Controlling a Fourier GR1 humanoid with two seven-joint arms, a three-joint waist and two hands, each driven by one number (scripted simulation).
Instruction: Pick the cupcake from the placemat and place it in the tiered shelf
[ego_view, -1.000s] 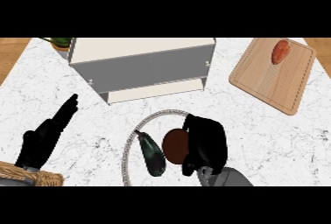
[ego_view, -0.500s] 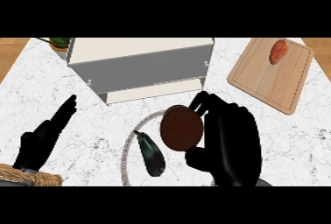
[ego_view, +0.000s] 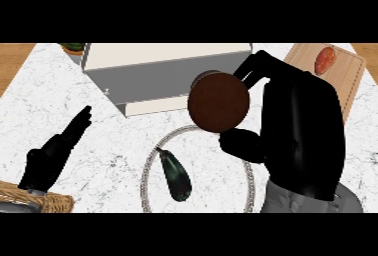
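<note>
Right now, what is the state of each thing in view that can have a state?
cupcake: lifted off the placemat, held in front of the tiered shelf
right hand: fingers curled round the cupcake
left hand: open, resting at the left, holding nothing
placemat: flat on the counter, a dark eggplant lying on it
tiered shelf: upright, no cupcake on it yet

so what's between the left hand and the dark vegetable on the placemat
In the head view, only bare marble counter and the placemat's rim separate the left hand from the dark vegetable.
</note>
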